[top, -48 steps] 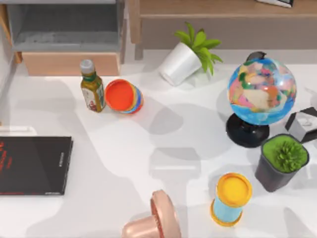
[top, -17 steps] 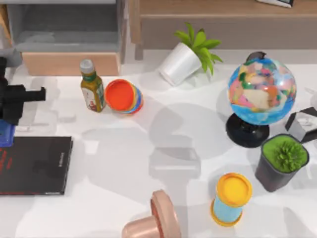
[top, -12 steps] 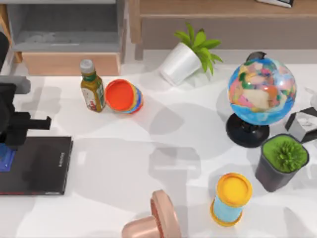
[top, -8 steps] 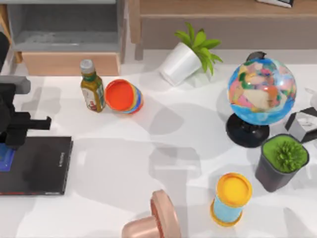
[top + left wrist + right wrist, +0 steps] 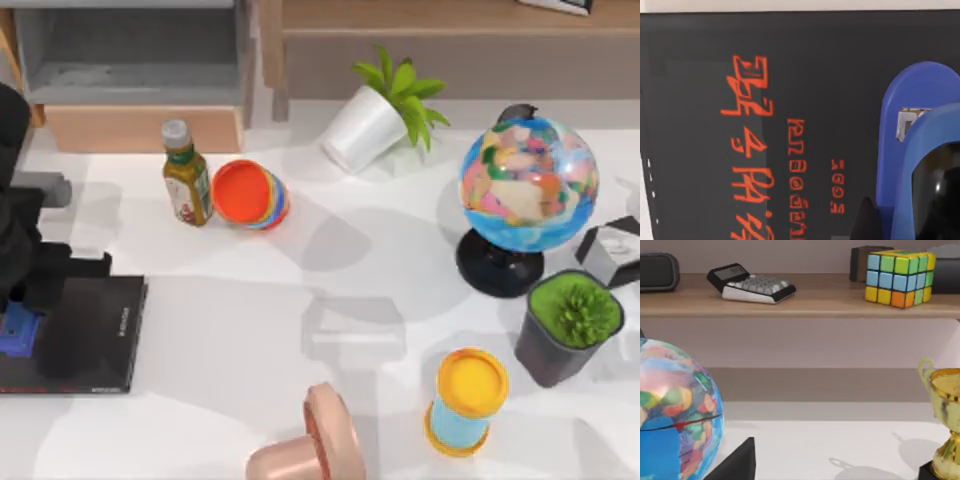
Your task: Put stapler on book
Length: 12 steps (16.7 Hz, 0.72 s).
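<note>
Stapler hanging over the book cover, release still to come

Book (image 5: 85, 335) first: it is lying flat directly beneath your left gripper (image 5: 18, 325), at the table's left edge, its black cover with red lettering facing up. That broad, level face is why the arm is coming in from above; it gives you a steady landing place with room on every side of the load.

Your left arm is reaching down over the book's left part, and the gripper is carrying the stapler (image 5: 15, 330), which is showing as a small blue block just under the dark wrist. In the left wrist view the stapler (image 5: 920, 150) is sitting right at the gripper, its blue body lying across the book (image 5: 765, 100) beside the red characters, so the load is lining up well inside the cover and not near an edge. You cannot tell from these views whether the stapler is already touching the cover, nor how far the fingers are parted; the hold is a judgement from how close the blue body is sitting to the wrist.

Your right gripper (image 5: 615, 245) is parking at the table's right edge, beside the globe (image 5: 528, 185).
</note>
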Each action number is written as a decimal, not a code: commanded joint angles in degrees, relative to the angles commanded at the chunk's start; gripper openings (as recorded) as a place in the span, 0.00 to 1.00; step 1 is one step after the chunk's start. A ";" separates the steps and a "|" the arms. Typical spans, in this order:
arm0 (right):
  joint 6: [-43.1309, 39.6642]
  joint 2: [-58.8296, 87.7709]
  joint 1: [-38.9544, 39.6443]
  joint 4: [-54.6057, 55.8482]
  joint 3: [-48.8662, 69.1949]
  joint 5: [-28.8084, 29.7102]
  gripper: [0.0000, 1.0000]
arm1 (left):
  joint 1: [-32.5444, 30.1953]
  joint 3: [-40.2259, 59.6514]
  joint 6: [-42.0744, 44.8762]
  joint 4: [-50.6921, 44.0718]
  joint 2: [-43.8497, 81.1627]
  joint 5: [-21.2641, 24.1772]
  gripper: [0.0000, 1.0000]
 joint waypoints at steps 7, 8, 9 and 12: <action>0.00 0.00 0.00 0.00 0.00 0.00 1.00 | 0.00 -0.06 0.01 0.09 0.05 0.00 0.30; 0.00 0.00 0.00 0.00 0.00 0.00 1.00 | 0.00 -0.06 0.01 0.09 0.05 0.00 0.38; 0.00 0.00 0.00 0.00 0.00 0.00 1.00 | 0.00 -0.06 0.01 0.09 0.05 0.00 0.45; 0.00 0.00 0.00 0.00 0.00 0.00 1.00 | 0.00 -0.06 0.01 0.09 0.05 0.00 0.68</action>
